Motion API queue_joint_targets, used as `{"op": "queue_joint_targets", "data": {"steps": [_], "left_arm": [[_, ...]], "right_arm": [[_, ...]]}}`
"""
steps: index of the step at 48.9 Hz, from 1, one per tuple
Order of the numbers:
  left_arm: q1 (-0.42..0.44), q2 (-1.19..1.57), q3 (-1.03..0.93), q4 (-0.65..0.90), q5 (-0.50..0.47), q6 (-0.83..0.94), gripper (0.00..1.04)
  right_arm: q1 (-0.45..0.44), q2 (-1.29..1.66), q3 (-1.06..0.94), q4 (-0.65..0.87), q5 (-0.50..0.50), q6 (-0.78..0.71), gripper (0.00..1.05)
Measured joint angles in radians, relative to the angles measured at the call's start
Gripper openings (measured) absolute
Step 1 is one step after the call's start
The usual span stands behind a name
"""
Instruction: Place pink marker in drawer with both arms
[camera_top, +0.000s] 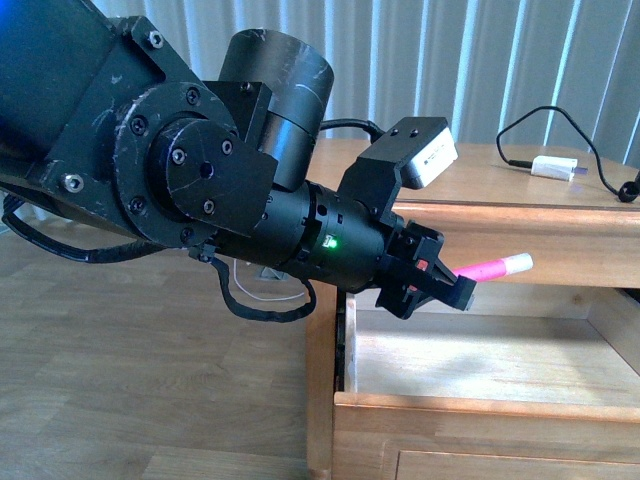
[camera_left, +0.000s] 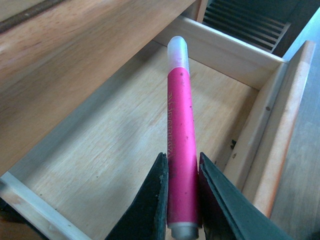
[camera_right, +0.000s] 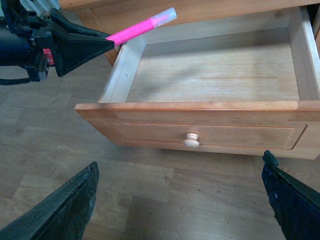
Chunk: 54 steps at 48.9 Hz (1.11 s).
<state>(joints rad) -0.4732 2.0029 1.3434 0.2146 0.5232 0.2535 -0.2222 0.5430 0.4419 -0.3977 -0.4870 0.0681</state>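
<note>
My left gripper (camera_top: 452, 288) is shut on the pink marker (camera_top: 492, 267), whose white cap end points out over the open drawer (camera_top: 480, 365). In the left wrist view the marker (camera_left: 180, 150) sits between the two black fingers (camera_left: 150, 205), above the drawer's pale floor (camera_left: 110, 150). In the right wrist view the left gripper (camera_right: 107, 42) holds the marker (camera_right: 142, 26) over the drawer's left wall (camera_right: 121, 67). My right gripper (camera_right: 180, 195) is open and empty over the floor, in front of the drawer front and its round knob (camera_right: 191, 141).
A white charger plug (camera_top: 553, 168) with a black cable lies on the cabinet top (camera_top: 480, 185). The drawer is pulled out, with nothing in it. Wood-plank floor (camera_right: 150, 190) lies in front, and a dark vent grille (camera_left: 245, 22) shows beyond the drawer.
</note>
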Motion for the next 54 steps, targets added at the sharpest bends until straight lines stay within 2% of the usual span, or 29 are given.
{"op": "queue_joint_targets", "data": {"steps": [4, 8, 9, 18, 27, 37, 47, 54], "left_arm": [[-0.005, 0.0, 0.0, -0.007, 0.0, 0.001, 0.25], [-0.012, 0.0, -0.005, 0.029, -0.061, 0.004, 0.43], [-0.012, 0.0, -0.006, 0.036, -0.069, 0.004, 0.44], [-0.007, -0.014, -0.035, 0.127, -0.256, -0.043, 0.73], [0.032, -0.102, -0.099, 0.131, -0.424, -0.096, 0.99], [0.104, -0.303, -0.252, 0.17, -0.526, -0.145, 0.99], [0.181, -0.593, -0.464, 0.19, -0.544, -0.189, 0.99], [0.276, -0.893, -0.658, 0.144, -0.533, -0.238, 0.99]], "right_arm": [[0.0, 0.0, 0.0, 0.0, 0.0, 0.0, 0.96], [0.0, 0.0, 0.0, 0.0, 0.0, 0.0, 0.96], [0.0, 0.0, 0.0, 0.0, 0.0, 0.0, 0.96], [0.0, 0.0, 0.0, 0.0, 0.0, 0.0, 0.96], [0.0, 0.0, 0.0, 0.0, 0.0, 0.0, 0.96], [0.0, 0.0, 0.0, 0.0, 0.0, 0.0, 0.96], [0.0, 0.0, 0.0, 0.0, 0.0, 0.0, 0.96], [0.0, 0.0, 0.0, 0.0, 0.0, 0.0, 0.96]]}}
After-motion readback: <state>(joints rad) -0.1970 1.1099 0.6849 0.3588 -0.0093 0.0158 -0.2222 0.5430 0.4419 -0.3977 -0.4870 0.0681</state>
